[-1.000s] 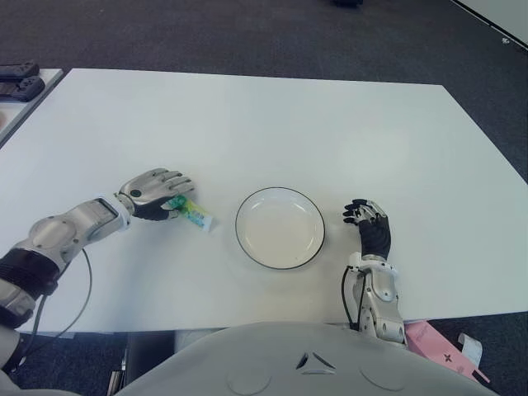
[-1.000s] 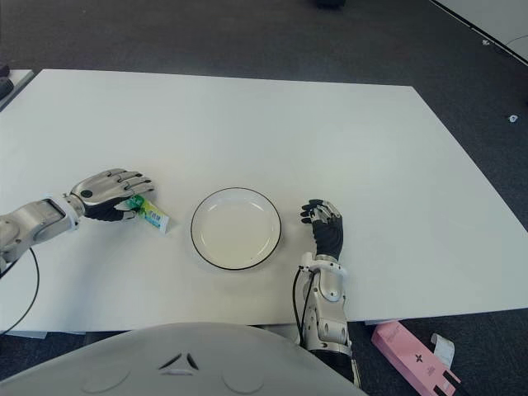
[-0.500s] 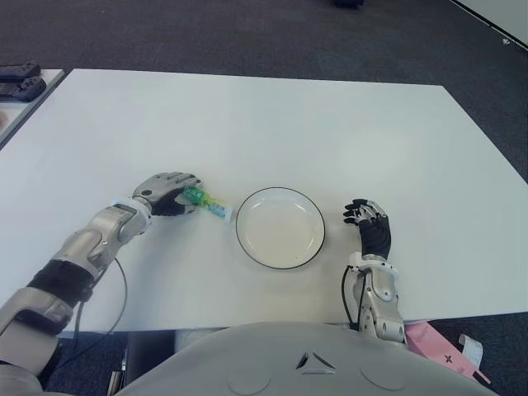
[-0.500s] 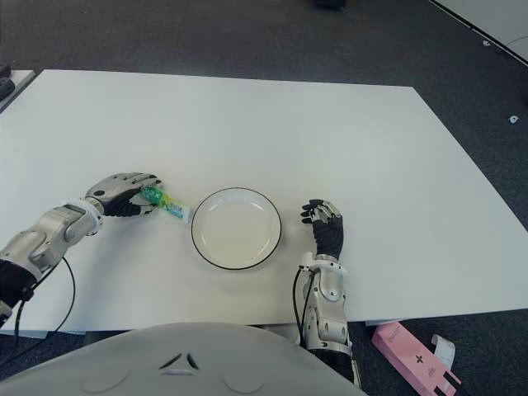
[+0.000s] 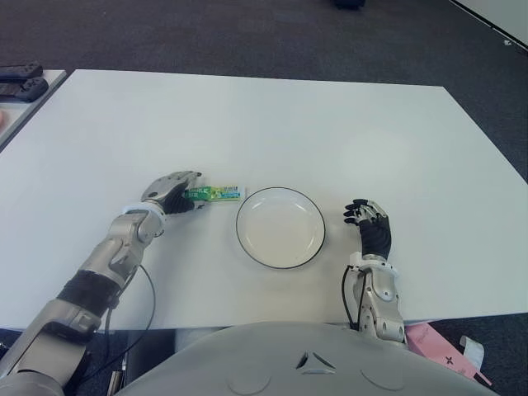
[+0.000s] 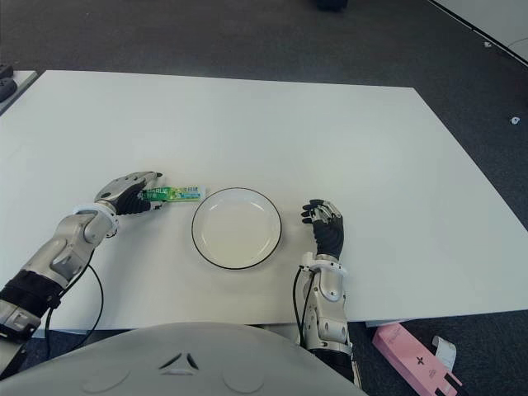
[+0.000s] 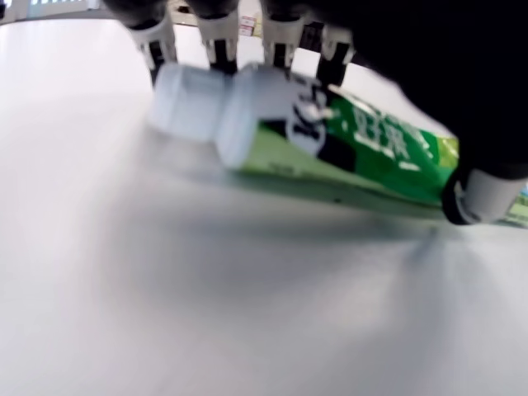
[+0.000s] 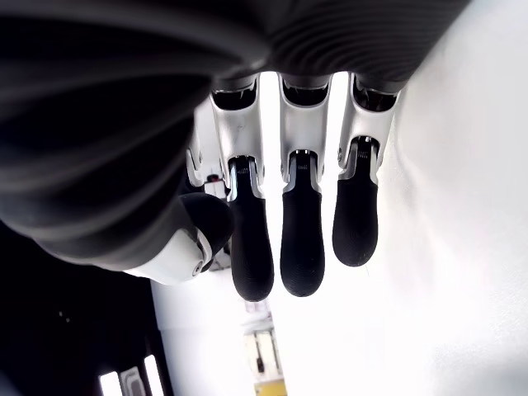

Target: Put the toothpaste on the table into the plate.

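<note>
The toothpaste is a green tube with a white cap, and my left hand is nearly open around it. It lies level, its free end close to the left rim of the white, black-rimmed plate. In the left wrist view the tube sits between my fingers and thumb, just over the table with its shadow below. The plate holds nothing. My right hand shows to the right of the plate, fingers relaxed around nothing.
The white table stretches far beyond the plate. Black controllers lie on a second table at the far left. A pink box lies on the floor at the lower right.
My left hand has pushed the toothpaste to the right, up to the plate's left rim, and the tube has turned from slanting to level. The right hand has not moved.
</note>
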